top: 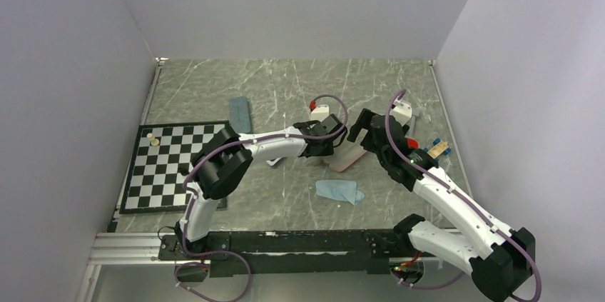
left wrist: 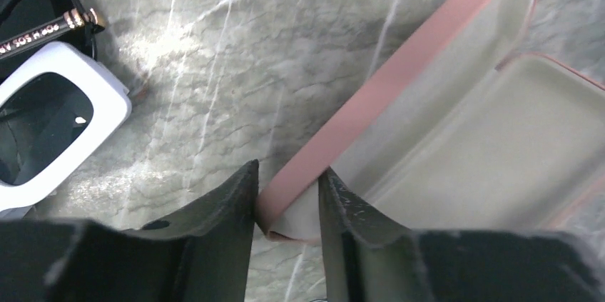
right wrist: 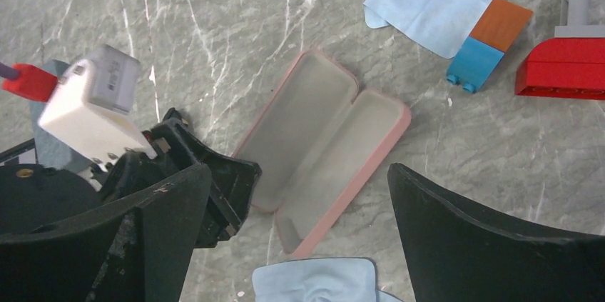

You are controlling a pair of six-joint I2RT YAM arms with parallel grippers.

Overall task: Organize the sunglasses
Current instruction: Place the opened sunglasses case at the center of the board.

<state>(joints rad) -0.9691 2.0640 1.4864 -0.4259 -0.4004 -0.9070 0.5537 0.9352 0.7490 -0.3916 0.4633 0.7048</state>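
The pink case point(right wrist: 321, 138) lies open on the counter point(top: 285, 88), its long axis slanting. My left tool point(left wrist: 287, 173) stands half-open astride its rim, though I cannot tell whether the pads pinch it, and my right tool point(right wrist: 300, 173) hangs wide open and empty above. The white-framed sunglasses point(left wrist: 107, 98) and the black-framed sunglasses point(left wrist: 43, 31) just beside them lie on the counter to my left tool's left, outside the case, so I judge my left arm the nearer.

Open pink case point(right wrist: 301, 131), blue cloth point(right wrist: 442, 2)
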